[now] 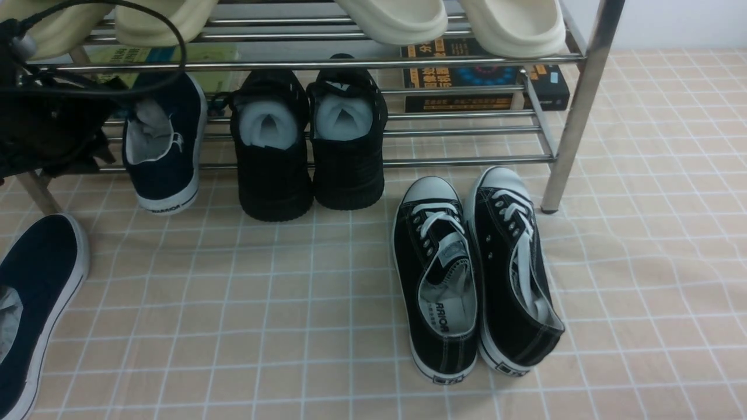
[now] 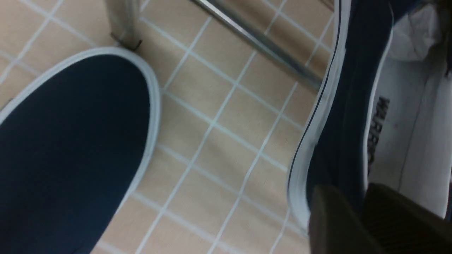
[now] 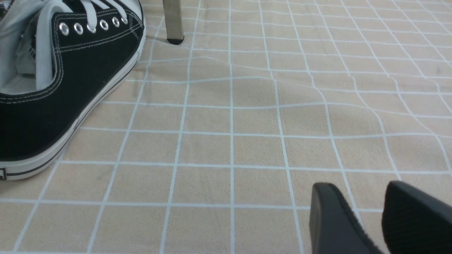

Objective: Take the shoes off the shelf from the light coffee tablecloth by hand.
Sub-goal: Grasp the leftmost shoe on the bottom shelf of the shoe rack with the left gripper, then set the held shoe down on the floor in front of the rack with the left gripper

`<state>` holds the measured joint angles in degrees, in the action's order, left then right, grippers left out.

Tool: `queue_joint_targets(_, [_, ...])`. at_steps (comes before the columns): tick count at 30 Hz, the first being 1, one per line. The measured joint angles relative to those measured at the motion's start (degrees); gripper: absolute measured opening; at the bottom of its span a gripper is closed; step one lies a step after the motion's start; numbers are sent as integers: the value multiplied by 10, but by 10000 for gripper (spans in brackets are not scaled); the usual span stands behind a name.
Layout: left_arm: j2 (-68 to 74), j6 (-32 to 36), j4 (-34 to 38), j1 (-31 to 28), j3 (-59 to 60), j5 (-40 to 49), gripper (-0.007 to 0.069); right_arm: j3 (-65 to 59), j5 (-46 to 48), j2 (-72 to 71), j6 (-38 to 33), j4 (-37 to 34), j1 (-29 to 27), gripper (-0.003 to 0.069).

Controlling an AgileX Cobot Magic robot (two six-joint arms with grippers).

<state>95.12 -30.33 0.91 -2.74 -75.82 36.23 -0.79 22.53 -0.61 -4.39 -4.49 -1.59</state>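
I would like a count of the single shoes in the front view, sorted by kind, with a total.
Navy blue canvas slip-ons with white soles: 2
All-black mesh sneakers: 2
Black lace-up sneakers with white toe caps: 2
Cream foam slides: 4
Total: 10

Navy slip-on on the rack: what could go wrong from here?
The left jaws could pinch only the navy slip-on's thin side wall; it may slip out.
Pulled out, it could catch the steel rack's front bar.
The other navy slip-on lies on the checked tablecloth nearby; a drop could hit it.
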Motion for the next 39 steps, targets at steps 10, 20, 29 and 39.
queue_joint_targets(10, [84, -1, 4, 2, -27, -89, 420, 0, 0, 0, 0, 0, 0, 240])
queue_joint_targets(20, [100, 12, 7, 2, -28, -69, 44, 0, 0, 0, 0, 0, 0, 240])
queue_joint_targets(29, [-54, 65, -18, 2, -22, 161, 24, 0, 0, 0, 0, 0, 0, 240])
queue_joint_targets(39, [-186, 69, -37, 2, 185, 136, 25, 0, 0, 0, 0, 0, 0, 240])
